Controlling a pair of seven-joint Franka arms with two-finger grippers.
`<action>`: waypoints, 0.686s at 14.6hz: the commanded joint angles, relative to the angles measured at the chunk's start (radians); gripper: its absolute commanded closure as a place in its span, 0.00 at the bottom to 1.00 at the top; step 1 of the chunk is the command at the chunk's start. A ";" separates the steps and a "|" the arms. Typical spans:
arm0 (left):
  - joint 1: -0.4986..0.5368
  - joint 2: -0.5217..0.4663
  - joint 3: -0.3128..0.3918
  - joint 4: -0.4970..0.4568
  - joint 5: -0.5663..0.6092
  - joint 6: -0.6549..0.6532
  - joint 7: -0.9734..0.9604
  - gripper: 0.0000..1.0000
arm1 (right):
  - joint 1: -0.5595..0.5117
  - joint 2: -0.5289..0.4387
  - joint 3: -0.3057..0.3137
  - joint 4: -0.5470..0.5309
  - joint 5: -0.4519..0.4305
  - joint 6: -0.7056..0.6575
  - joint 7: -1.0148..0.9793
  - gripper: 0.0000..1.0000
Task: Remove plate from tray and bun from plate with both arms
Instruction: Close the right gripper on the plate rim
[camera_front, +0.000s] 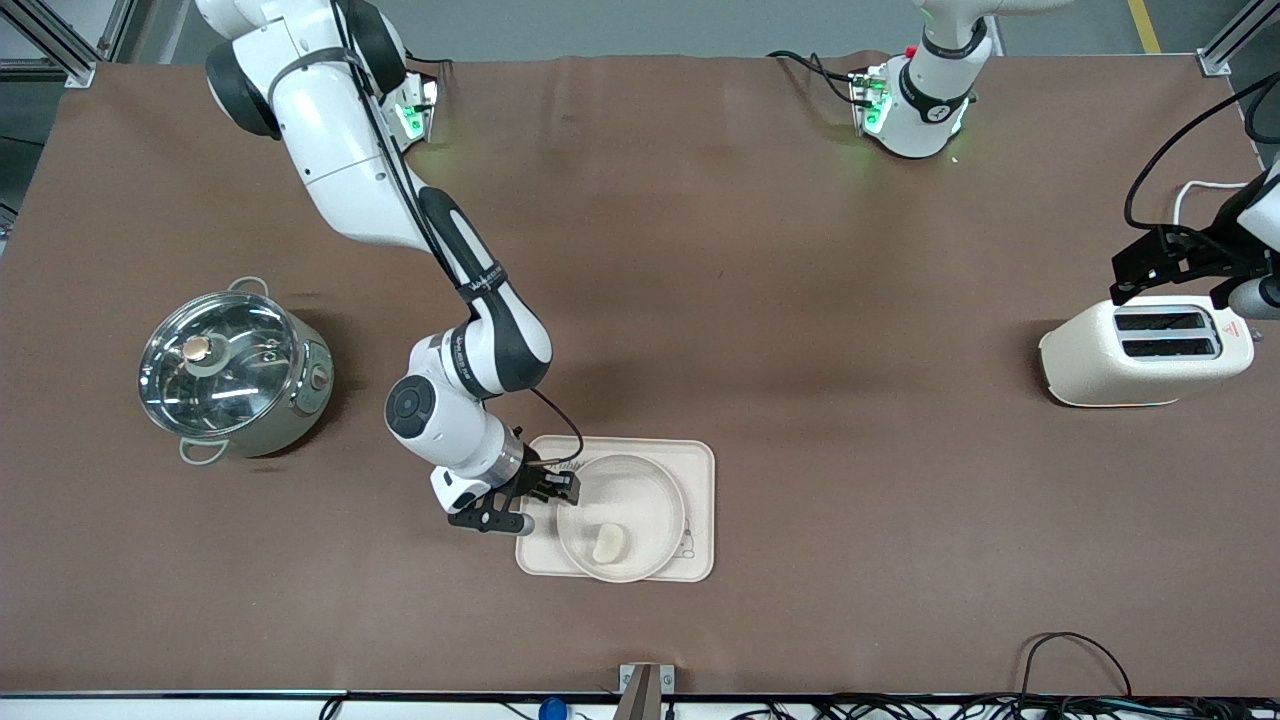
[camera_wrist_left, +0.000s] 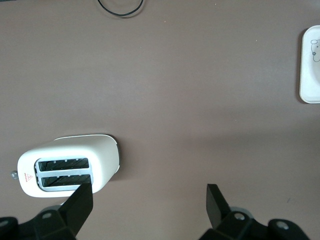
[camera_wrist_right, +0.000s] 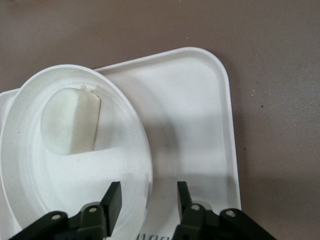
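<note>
1. One bun (camera_front: 609, 543) lies inside the plate (camera_front: 660, 490), in the part of the dish nearer the front camera.
2. That plate sits on a rectangular cream tray (camera_front: 700, 460), filling most of it; a rabbit drawing on the tray shows just past the plate's rim.
3. At the plate's edge toward the right arm's end of the bench (camera_front: 700, 250) is the right gripper (camera_front: 562, 487). Its fingers (camera_wrist_right: 113, 199) are apart and straddle the rim, one inside the dish and one outside above the tray; I cannot tell whether they touch it.
4. Over a cream toaster (camera_front: 1145, 352) at the left arm's end of the bench hangs the left gripper (camera_front: 1175, 270), waiting, its fingers (camera_wrist_left: 80, 202) spread wide and holding nothing.
5. Both toaster slots look empty.
6. Well apart from the tray, toward the right arm's end, a steel pot (camera_front: 235, 375) stands with a glass lid (camera_front: 215, 360) on it; its contents cannot be made out.
</note>
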 joint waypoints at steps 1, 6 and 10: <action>0.005 0.001 -0.006 0.009 0.011 -0.013 0.006 0.00 | -0.020 0.022 0.022 0.035 0.016 0.001 0.005 0.52; 0.005 0.001 -0.006 0.009 0.011 -0.013 0.007 0.00 | -0.020 0.038 0.027 0.050 0.016 0.004 0.005 0.64; 0.005 0.001 -0.006 0.009 0.011 -0.013 0.006 0.00 | -0.020 0.042 0.026 0.051 0.016 0.004 0.005 0.74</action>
